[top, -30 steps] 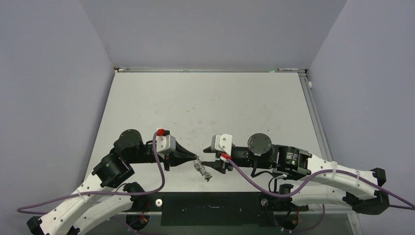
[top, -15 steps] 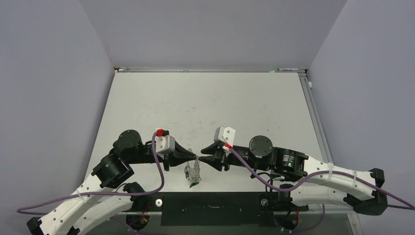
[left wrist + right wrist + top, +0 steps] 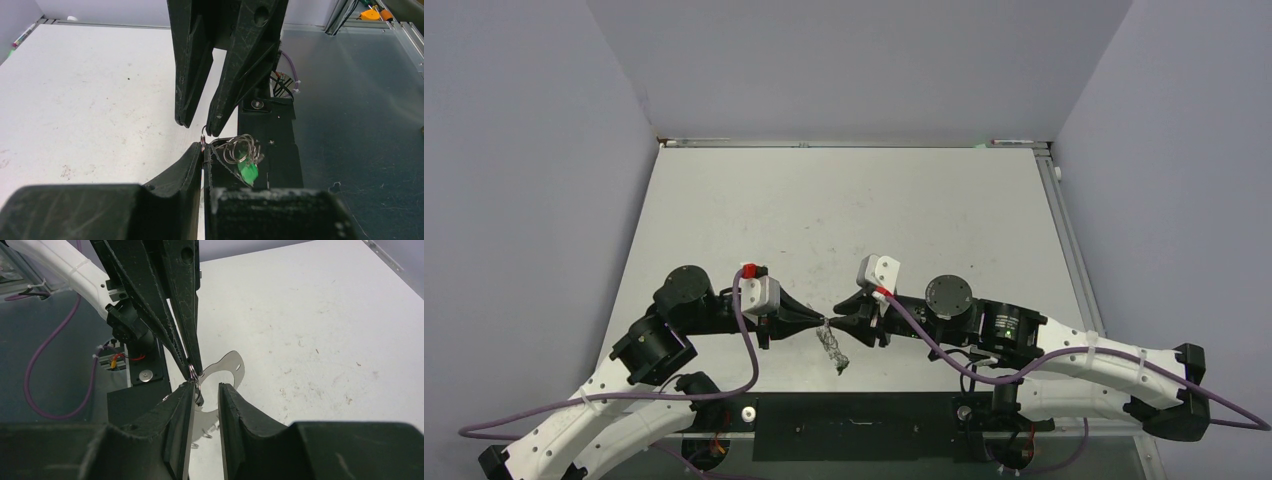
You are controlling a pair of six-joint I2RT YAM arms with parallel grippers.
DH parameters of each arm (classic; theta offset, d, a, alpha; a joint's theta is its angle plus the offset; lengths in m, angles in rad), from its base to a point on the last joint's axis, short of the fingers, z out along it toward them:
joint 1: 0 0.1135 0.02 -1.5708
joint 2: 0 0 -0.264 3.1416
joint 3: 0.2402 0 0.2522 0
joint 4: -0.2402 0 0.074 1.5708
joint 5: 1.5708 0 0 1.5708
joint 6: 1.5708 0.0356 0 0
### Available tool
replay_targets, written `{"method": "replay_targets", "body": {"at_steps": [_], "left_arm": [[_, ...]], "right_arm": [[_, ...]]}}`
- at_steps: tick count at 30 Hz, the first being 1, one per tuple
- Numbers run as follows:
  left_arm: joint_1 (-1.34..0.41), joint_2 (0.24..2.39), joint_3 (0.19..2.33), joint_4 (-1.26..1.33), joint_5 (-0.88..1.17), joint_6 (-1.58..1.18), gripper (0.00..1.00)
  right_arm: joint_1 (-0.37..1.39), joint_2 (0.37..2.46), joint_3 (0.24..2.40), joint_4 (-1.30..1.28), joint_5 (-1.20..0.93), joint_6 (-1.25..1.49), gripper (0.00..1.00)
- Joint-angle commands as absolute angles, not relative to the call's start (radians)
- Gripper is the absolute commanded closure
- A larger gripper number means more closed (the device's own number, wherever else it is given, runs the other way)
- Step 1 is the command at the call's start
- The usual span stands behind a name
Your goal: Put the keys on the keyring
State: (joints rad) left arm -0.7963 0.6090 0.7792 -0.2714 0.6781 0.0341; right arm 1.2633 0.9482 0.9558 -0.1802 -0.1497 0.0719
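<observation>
Pale grey walls enclose a white, scuffed table [image 3: 844,210], over whose near part two arms are set tip to tip. One keyring [image 3: 832,347] is held above the table. Its small silver ring [image 3: 203,141] is pinched in the closed jaws of the left gripper [image 3: 822,321], and wire loops with one green piece [image 3: 248,172] are hung below. One pale strap [image 3: 229,366] is seen behind. The jaws of the right gripper [image 3: 205,392] are parted by a narrow gap, and one of them is touched by the ring. Single keys cannot be told apart in the bunch.
</observation>
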Motion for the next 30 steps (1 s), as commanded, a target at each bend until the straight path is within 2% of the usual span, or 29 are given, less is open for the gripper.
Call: {"method": "replay_targets", "body": {"at_steps": [1,10,14,19,25,30], "left_arm": [[-0.787,0.597,0.787,-0.181,0.692,0.023,1.00],[-0.785,0.594,0.785,-0.179,0.692,0.023,1.00],[-0.785,0.592,0.785,-0.179,0.692,0.023,1.00],[-0.784,0.591,0.785,-0.179,0.696,0.023,1.00],[-0.784,0.593,0.785,-0.179,0.697,0.022,1.00],[-0.784,0.594,0.785,-0.179,0.698,0.021,1.00]], "right_arm": [[1.247,0.939,0.941,-0.126,-0.171,0.095,0.75],[1.235,0.953,0.929,-0.114,-0.206,0.107,0.75],[1.224,0.954,0.928,-0.116,-0.206,0.109,0.63],[1.211,0.949,0.923,-0.109,-0.207,0.098,0.54],[1.192,0.954,0.925,-0.104,-0.229,0.083,0.53],[1.184,0.961,0.919,-0.089,-0.265,0.081,0.61]]}}
